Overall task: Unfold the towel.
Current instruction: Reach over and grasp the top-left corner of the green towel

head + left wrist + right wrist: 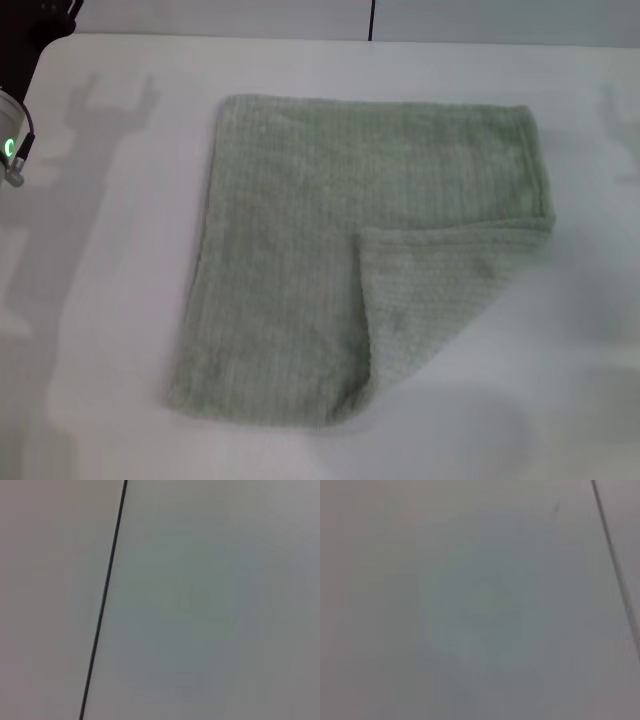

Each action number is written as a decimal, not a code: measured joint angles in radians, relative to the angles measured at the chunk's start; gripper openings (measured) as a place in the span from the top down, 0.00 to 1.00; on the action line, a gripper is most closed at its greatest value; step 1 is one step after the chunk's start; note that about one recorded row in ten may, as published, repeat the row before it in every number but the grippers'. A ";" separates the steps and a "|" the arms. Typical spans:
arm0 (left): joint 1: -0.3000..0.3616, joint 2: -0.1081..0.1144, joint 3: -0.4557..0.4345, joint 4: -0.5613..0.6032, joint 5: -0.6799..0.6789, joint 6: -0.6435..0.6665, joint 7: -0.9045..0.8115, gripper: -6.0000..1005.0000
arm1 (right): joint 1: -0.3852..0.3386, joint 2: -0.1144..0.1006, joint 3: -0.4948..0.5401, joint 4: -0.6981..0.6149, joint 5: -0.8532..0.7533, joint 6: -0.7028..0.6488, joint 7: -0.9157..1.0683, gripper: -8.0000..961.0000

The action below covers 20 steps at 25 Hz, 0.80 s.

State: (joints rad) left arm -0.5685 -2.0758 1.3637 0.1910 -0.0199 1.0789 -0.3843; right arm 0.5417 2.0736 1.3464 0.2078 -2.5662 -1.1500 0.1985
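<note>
We see the towel (300, 260), a pale sage-green terry cloth with fine ribbed lines, lying flat on the white table (110, 300). Its near right corner is folded over onto itself as a triangular flap, showing the underside. The rest lies spread out, edges slightly wavy.

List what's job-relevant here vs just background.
Job:
- towel, near right corner folded over onto it

Background:
- white table
- left arm, at the left edge
- dark seam line in the left wrist view
</note>
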 joint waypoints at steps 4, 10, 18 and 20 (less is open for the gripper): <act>0.015 0.002 0.000 -0.004 0.000 -0.001 -0.004 0.20 | -0.003 -0.039 -0.035 0.049 -0.136 0.060 0.168 0.21; 0.021 0.002 -0.008 -0.009 0.000 -0.009 0.002 0.20 | -0.032 -0.079 -0.046 0.123 -0.328 0.069 0.308 0.21; 0.021 0.002 -0.020 -0.009 0.000 -0.018 0.002 0.19 | -0.106 -0.173 -0.208 0.249 -0.352 0.068 0.446 0.21; 0.019 0.002 -0.022 -0.009 0.000 -0.021 0.002 0.19 | -0.106 -0.188 -0.232 0.249 -0.352 0.067 0.471 0.21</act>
State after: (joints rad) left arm -0.5491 -2.0740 1.3420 0.1825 -0.0199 1.0582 -0.3819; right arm 0.4356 1.8854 1.1143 0.4572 -2.9186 -1.0833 0.6695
